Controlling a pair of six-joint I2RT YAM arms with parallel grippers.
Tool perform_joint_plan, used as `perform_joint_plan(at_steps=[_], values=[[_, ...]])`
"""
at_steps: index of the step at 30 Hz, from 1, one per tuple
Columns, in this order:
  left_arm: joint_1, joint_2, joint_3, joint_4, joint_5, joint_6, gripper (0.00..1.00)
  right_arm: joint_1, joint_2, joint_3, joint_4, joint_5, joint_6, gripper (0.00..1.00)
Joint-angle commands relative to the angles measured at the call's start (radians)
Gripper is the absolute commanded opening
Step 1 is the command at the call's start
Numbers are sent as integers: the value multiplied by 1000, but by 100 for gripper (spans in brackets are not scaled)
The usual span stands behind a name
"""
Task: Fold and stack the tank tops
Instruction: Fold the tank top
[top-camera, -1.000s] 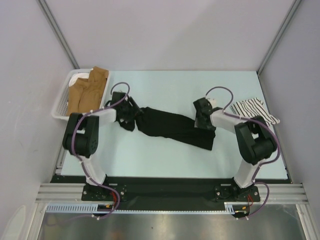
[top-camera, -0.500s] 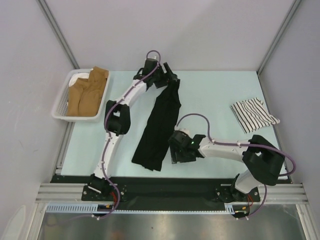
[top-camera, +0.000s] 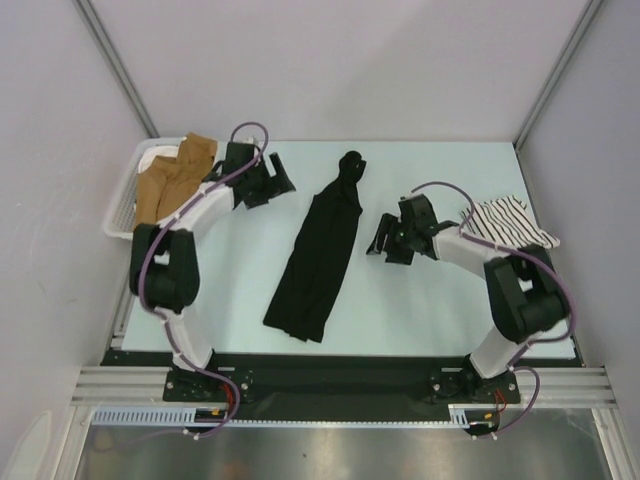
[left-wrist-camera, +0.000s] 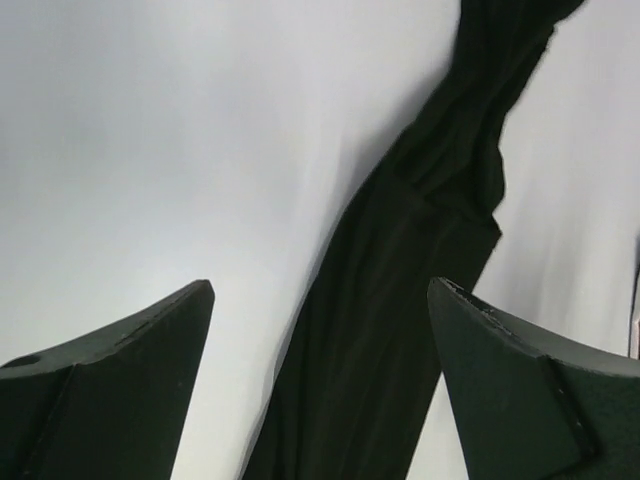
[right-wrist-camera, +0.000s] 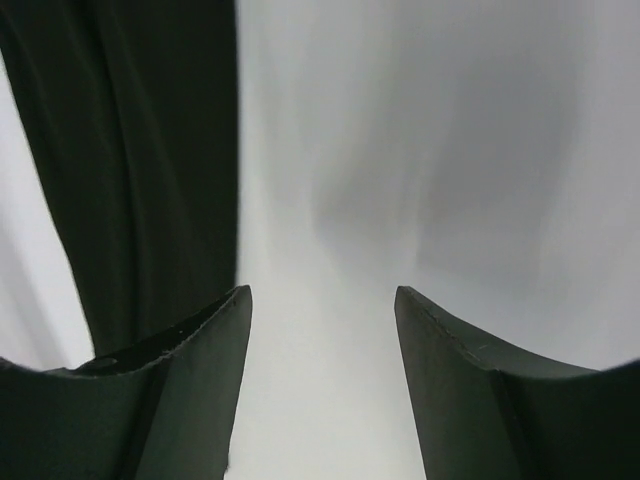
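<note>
Black tank top: lying mid-table as a narrow, bunched strip, its long axis running from the far edge's middle toward the near edge and slanting left.
Left gripper: hovering left of its twisted far end, fingers spread, empty.
Right gripper: hovering right of its middle, fingers spread, empty.
Striped tank top: lying compact at the right edge.

Pale grey walls enclose a light mint table fronted by an aluminium rail.

Pale table, black tank top (bunched lengthwise), striped top
</note>
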Motion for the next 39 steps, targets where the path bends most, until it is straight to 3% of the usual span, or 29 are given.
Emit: perform_joint_plan(at_steps=[1,5,9,14,22,26,27,29,30,32,33,35,39], values=[[-27,-219,-284,98,-3,33,94,-34,155,128,181,-128,-4,64],[-33,-453,-600,209,36,-7,93,-64,319,267,286,-174,23,69],[-45,-612,-859,255,42,-33,93,-73,465,433,301,-159,20,84],[-76,-739,-1002,241,48,-42,93,-84,640,625,318,-158,20,87],[-104,-811,-1129,213,45,-30,92,-27,846,1010,16,71,-81,84],[-127,-831,-1169,220,54,-50,88,-30,912,1104,-20,92,-64,71],[-134,-833,-1180,224,53,-56,88,-40,933,1126,-14,87,-56,60],[-168,-821,-1186,227,38,-69,83,-53,955,1148,-11,61,-29,51],[-179,-813,-1188,227,33,-74,80,-59,968,1163,0,53,-21,38],[-211,-791,-1192,239,34,-89,72,-74,1026,1254,-24,46,-4,23],[-220,-764,-1201,256,34,-97,70,-79,1048,1289,-46,27,2,7],[-248,-744,-1214,282,41,-123,65,-106,1105,1378,-51,-31,14,1],[-285,-745,-1264,344,48,-181,65,-154,1177,1478,-9,-121,30,0]])
